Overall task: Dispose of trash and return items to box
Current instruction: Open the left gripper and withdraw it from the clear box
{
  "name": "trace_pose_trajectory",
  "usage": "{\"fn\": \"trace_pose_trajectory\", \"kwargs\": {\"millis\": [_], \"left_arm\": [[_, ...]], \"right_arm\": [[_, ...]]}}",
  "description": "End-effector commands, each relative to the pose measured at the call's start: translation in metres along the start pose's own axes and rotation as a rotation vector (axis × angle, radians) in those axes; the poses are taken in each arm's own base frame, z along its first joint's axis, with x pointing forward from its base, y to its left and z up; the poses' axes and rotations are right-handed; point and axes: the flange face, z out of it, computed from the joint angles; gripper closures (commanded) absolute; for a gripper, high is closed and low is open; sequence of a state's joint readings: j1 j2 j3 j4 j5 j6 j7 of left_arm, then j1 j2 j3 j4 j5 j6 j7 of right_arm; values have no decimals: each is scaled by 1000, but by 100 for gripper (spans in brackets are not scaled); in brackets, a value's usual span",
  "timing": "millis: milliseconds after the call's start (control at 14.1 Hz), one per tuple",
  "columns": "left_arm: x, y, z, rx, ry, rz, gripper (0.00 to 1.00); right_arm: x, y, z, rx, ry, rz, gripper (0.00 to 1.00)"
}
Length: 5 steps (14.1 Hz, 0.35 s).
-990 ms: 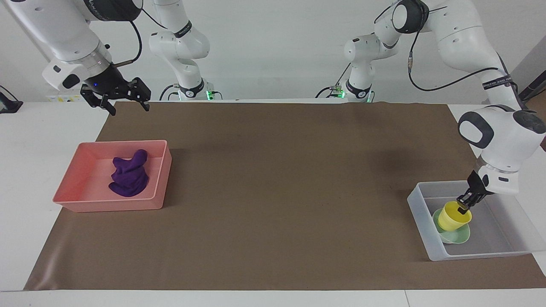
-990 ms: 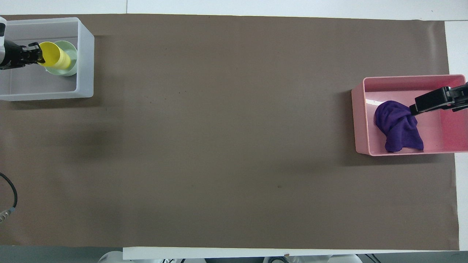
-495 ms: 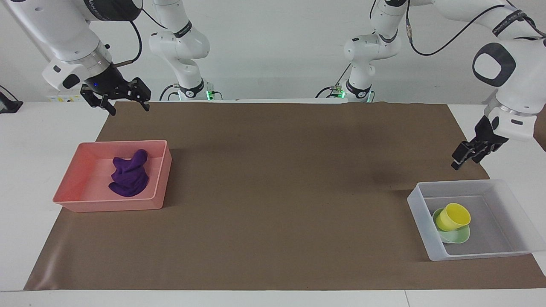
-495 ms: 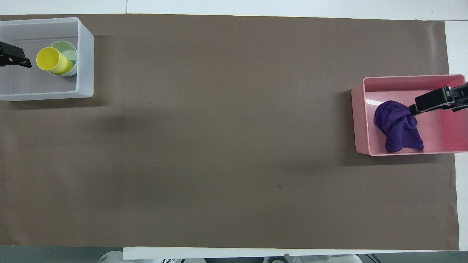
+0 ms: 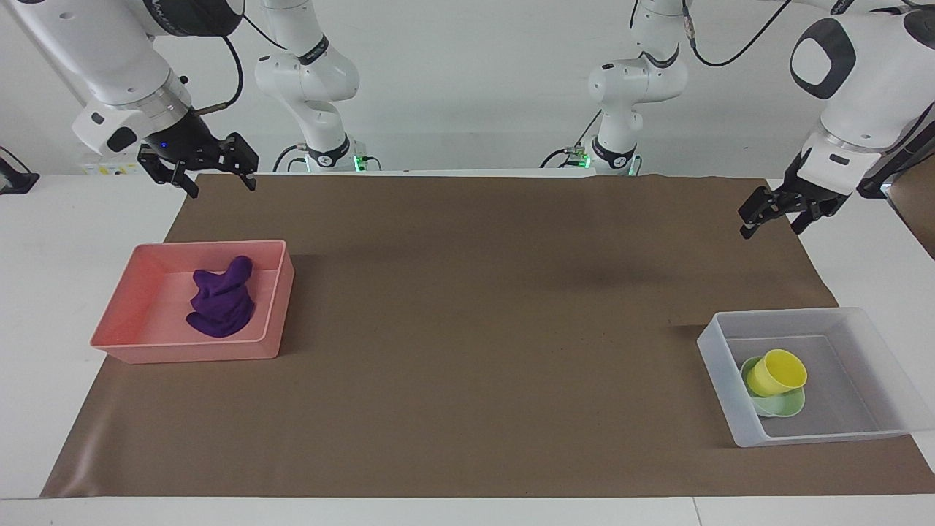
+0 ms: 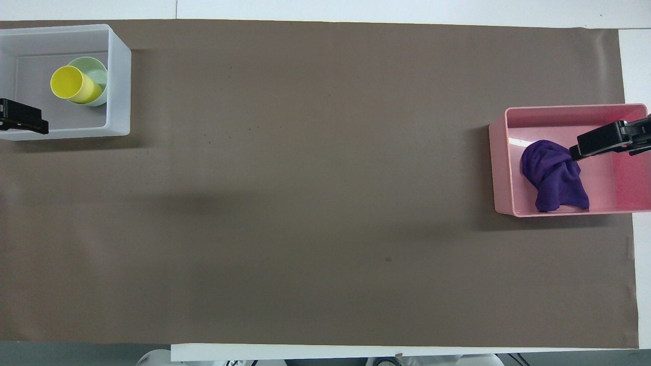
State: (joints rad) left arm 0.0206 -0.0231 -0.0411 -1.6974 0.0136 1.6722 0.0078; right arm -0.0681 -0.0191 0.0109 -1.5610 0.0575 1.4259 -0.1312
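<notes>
The purple rag point(image 5: 219, 299) lies in the pink tray point(image 5: 182, 354) at the right arm's end; it also shows in the overhead view point(image 6: 554, 175). The yellow cup point(image 5: 778, 371) leans in the mint-green bowl point(image 5: 787, 406) inside the translucent box point(image 5: 719, 365) at the left arm's end. In the overhead view the cup point(image 6: 71, 84) and bowl point(image 6: 100, 76) sit at the box's point(image 6: 118, 76) inner side. My left gripper point(image 5: 771, 225) is open and empty, raised over the mat's edge, clear of the box. My right gripper point(image 5: 218, 184) is open and empty, and waits high over the pink tray's end.
A brown mat point(image 5: 475, 329) covers most of the table, with white table surface around it. In the overhead view the left gripper point(image 6: 23, 122) overlaps the box's near wall, and the right gripper point(image 6: 605, 142) overlaps the pink tray point(image 6: 559, 109).
My left gripper let go of the yellow cup in the box, rose out of it and drew back toward the robots. The cup stays in the bowl. The right arm has not moved.
</notes>
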Motion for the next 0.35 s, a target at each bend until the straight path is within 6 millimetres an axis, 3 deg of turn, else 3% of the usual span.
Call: {"fn": "trace_pose_trajectory", "kwargs": {"millis": [0,283], "left_arm": [[-36,2,-5,21,-53,26,0],[-33,5,-24,19,-26,31,0]], "right_arm": [[-6,-3,1,10,8,13,0],[-6,-3,1,10,8,13,0]]}}
